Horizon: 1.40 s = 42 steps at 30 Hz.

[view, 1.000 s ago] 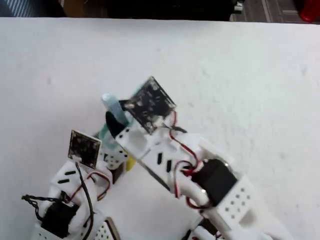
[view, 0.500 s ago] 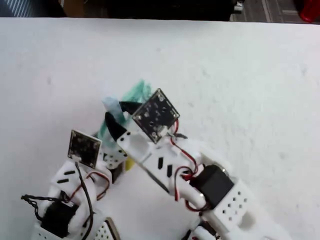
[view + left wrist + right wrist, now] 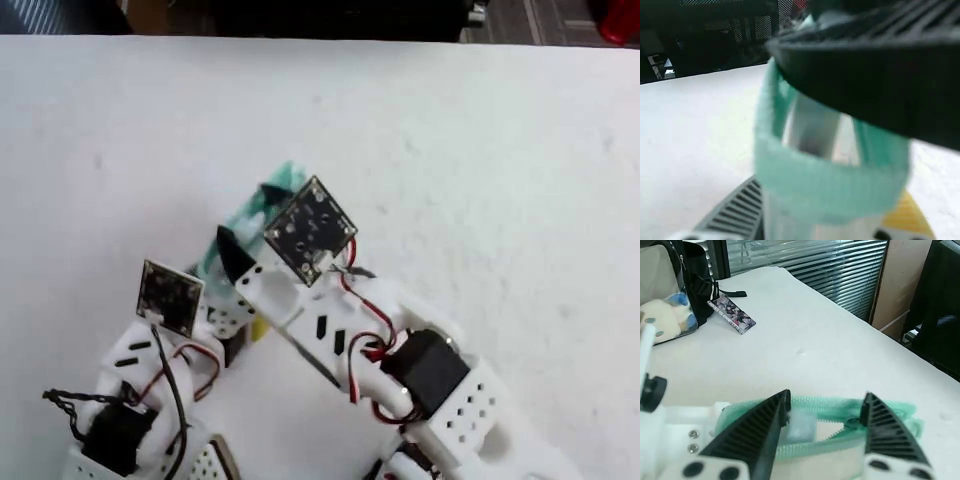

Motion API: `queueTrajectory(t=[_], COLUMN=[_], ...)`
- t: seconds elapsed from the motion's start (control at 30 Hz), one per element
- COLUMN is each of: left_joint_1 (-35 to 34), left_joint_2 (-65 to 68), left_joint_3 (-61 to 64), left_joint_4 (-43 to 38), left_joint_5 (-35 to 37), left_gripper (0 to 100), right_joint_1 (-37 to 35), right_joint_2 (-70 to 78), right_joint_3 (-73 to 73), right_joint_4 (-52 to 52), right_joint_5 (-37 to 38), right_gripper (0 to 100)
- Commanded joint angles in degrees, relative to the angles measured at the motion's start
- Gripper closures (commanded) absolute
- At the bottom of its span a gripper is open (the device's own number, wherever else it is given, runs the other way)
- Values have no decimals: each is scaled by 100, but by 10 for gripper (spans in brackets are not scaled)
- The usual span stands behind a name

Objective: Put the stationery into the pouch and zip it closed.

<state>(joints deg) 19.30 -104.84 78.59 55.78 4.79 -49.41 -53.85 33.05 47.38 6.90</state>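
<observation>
The green mesh pouch (image 3: 284,178) lies on the white table under both arms. My right gripper (image 3: 826,397) is open, its black fingers (image 3: 232,256) straddling the pouch's zippered edge (image 3: 840,410). A pale blue stick (image 3: 802,426) lies in the pouch between them, free of the fingers. My left gripper (image 3: 805,150) is shut on the pouch's rim (image 3: 825,185) and holds its mouth up; the pale stick (image 3: 810,127) shows inside. A yellow item (image 3: 905,216) lies just beyond the pouch, also peeking out by the left gripper (image 3: 260,327).
The white table (image 3: 480,160) is bare to the right and toward the far edge. In the right wrist view a black bag with a plush toy (image 3: 667,315) and a card tag (image 3: 731,314) lie farther off on the table.
My right gripper carried the pale blue stick down into the pouch and opened, letting it go. The right arm shifted slightly right. The left arm kept still.
</observation>
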Motion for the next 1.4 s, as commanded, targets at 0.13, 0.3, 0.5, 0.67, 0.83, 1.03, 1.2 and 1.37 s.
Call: queueTrajectory(t=[0.13, 0.3, 0.5, 0.67, 0.83, 1.03, 1.2, 1.37], left_joint_1=[75, 75, 92, 92, 92, 84, 84, 92], left_joint_2=[40, 40, 40, 40, 40, 40, 40, 40], left_joint_3=[-211, -211, -202, -202, -202, -202, -202, -202], left_joint_4=[-62, -62, -62, -62, -62, -62, -62, -62], left_joint_5=[35, 35, 26, 26, 26, 26, 26, 26], left_gripper=[739, 740, 740, 740, 740, 740, 740, 740], right_joint_1=[92, 892, 1692, 2193, 2510, 3679, 3415, 2527], right_joint_2=[-66, -57, 268, 708, 743, 198, 40, 462], right_joint_3=[-747, -1257, -1758, -2382, -2971, -4651, -5116, -4835], right_joint_4=[180, 189, 1033, 2132, 2677, 2941, 3046, 3556], right_joint_5=[79, 44, 44, 79, 79, 26, 26, 26], right_gripper=[823, 832, 831, 830, 829, 829, 829, 830])
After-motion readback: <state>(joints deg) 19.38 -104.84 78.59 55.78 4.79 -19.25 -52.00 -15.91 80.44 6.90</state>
